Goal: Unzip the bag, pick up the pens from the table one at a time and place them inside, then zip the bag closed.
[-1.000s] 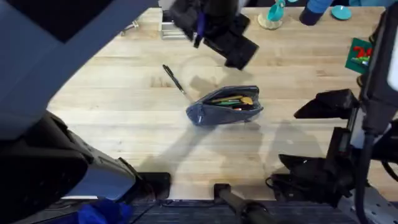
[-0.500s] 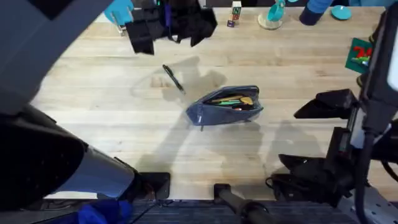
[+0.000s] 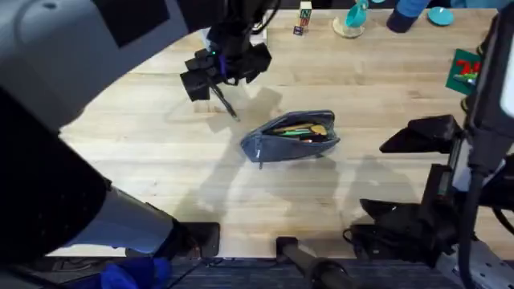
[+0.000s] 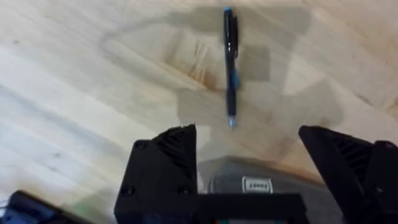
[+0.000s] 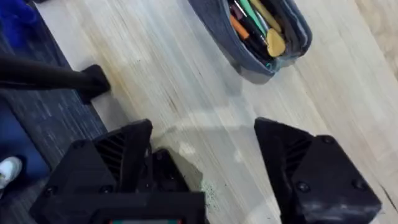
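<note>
here, at the near right of the overhead view, the right gripper (image 5: 205, 168) is seen held above the table (image 3: 161, 168) with its black fingers (image 5: 311, 168) spread well apart and nothing between them; in the right wrist view the bare wood and the table's near edge lie below it; just beyond, the bag (image 3: 291, 136) is found lying on the wood near the middle of the table, apart from both grippers; it is a grey-blue pouch and its zipper is open along the top, so that the mouth gapes; inside, several coloured items (image 5: 258, 25) in green, orange and yellow are visible in the right wrist view, though what each one is cannot be told; farther out and to the left of the bag, one pen (image 3: 226, 103) is seen lying flat on the wood, dark and thin, well clear of the pouch; in the left wrist view it shows a small blue accent at each end; the left gripper (image 3: 215, 71) is held over the far end of that pen, with its jaws wide apart and not touching it; at the table's far edge small objects (image 3: 353, 20) are visible.
</note>
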Controlling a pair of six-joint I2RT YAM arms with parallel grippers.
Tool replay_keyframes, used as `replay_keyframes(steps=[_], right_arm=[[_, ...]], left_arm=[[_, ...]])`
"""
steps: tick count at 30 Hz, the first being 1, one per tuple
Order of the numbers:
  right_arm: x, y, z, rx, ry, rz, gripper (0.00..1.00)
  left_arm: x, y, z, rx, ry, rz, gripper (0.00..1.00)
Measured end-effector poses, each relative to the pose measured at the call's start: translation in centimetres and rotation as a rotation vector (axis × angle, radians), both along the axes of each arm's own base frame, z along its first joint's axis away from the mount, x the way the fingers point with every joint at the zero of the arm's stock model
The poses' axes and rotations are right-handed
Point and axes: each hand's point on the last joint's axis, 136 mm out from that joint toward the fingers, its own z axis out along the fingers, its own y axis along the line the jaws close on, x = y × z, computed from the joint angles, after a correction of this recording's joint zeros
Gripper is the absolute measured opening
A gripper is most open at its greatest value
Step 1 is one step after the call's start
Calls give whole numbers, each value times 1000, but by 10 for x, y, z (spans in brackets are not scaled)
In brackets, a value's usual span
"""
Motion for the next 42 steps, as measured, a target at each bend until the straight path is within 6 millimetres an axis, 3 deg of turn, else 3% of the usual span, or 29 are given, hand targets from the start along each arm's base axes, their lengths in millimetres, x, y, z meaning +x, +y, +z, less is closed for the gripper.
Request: replay_keyframes(steps=[8,22,30,42], right_arm=[[0,0,0,0,1,0,998],[0,0,0,0,0,0,997],[0,0,0,0,0,0,997],[0,0,0,0,0,0,997]], left_arm=[[15,24,-19,-75,-7,91,993],[11,22,-53,-89,24,88,994],[16,20,-94,-61,95,91,995],[21,17,-95,-68,78,83,997]])
